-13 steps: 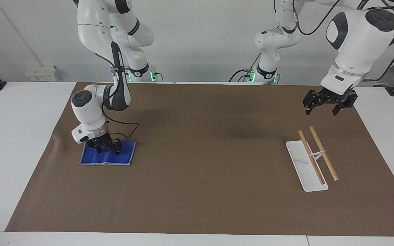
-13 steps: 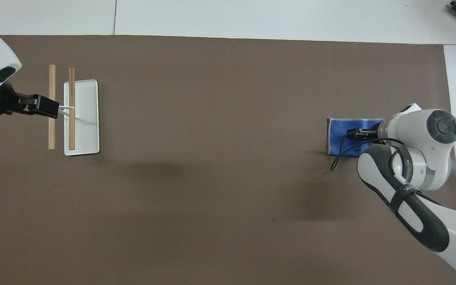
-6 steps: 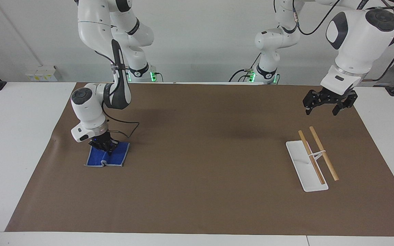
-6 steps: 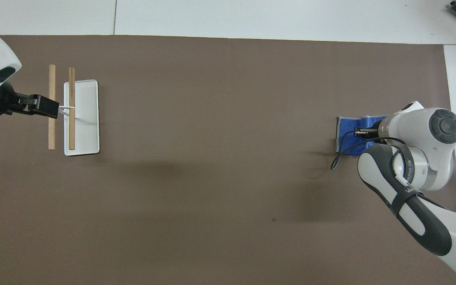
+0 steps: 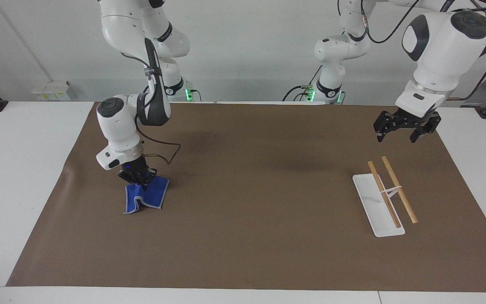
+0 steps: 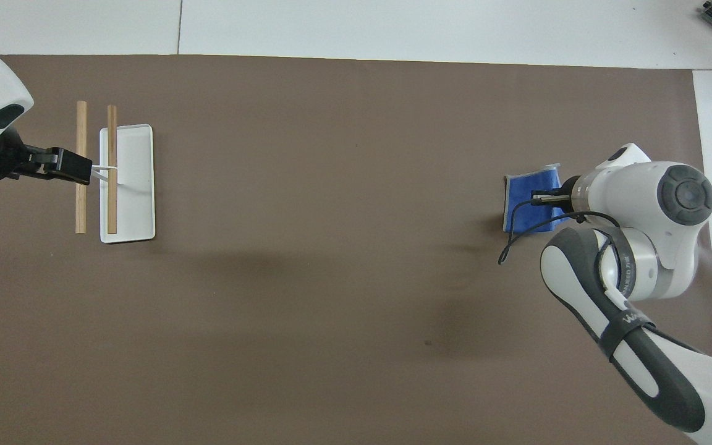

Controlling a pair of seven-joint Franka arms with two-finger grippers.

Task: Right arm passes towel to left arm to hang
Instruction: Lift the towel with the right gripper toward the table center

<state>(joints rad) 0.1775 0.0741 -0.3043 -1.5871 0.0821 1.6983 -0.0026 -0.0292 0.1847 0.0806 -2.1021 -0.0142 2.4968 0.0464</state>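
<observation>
While the right gripper (image 5: 137,178) pinches the blue towel (image 5: 148,195) at its top, fingers closed on the cloth, the towel hangs bunched with its lower edge touching the brown mat (image 5: 251,202) at the right arm's end. At three o'clock across the facing view, the left gripper (image 5: 403,131) waits with fingers spread, empty, over the mat, at about twelve o'clock from the white rack (image 5: 373,207) with two wooden rods.

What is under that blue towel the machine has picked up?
Only the brown mat shows under the towel. The right pincer pinches its top; its lower edge looks to touch the mat, covering that patch.
</observation>
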